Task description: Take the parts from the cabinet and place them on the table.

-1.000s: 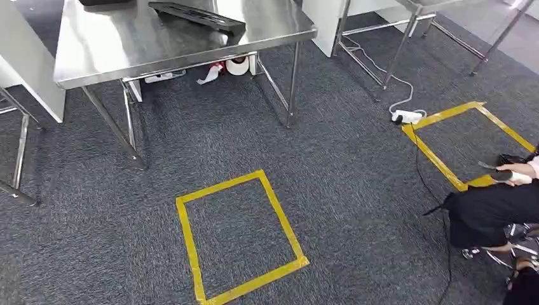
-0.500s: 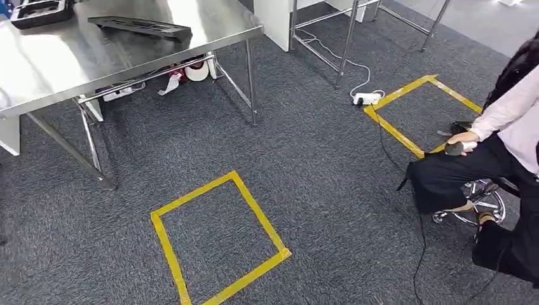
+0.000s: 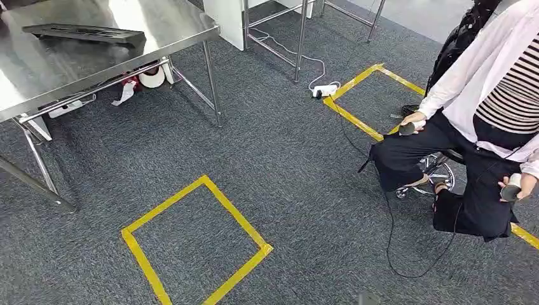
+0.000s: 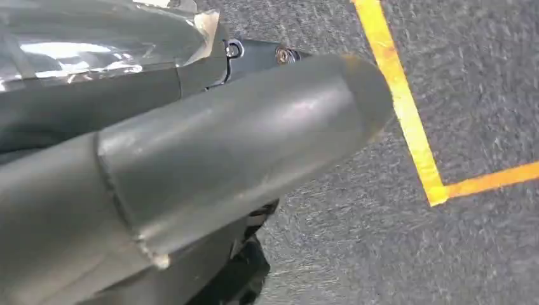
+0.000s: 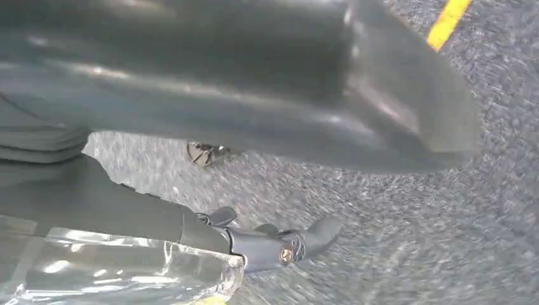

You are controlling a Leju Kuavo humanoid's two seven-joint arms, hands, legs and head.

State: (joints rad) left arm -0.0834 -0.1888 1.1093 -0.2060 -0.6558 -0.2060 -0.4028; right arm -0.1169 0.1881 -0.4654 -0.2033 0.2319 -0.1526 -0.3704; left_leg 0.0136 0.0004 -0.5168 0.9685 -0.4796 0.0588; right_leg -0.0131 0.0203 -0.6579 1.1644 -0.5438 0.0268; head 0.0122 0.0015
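A long black part (image 3: 82,33) lies on the steel table (image 3: 171,25) at the upper left of the head view. My left hand (image 4: 210,152) hangs over the grey carpet, its thick grey thumb in front and darker fingers (image 4: 257,56) straight behind it, with nothing in its grasp. My right hand (image 5: 267,190) also hangs over the carpet; its dark fingers (image 5: 279,248) lie stretched out, apart from the thumb, and carpet shows between them.
A yellow tape square (image 3: 197,244) marks the carpet ahead. A person (image 3: 496,95) sits on a stool at the right, a controller (image 3: 407,128) in each hand, beside a second tape square (image 3: 356,117). A power strip (image 3: 324,91) and cables lie nearby. Table legs (image 3: 213,89) stand left.
The camera has turned to the right: table and tape square have slid left in the picture and the seated person has come much further into view.
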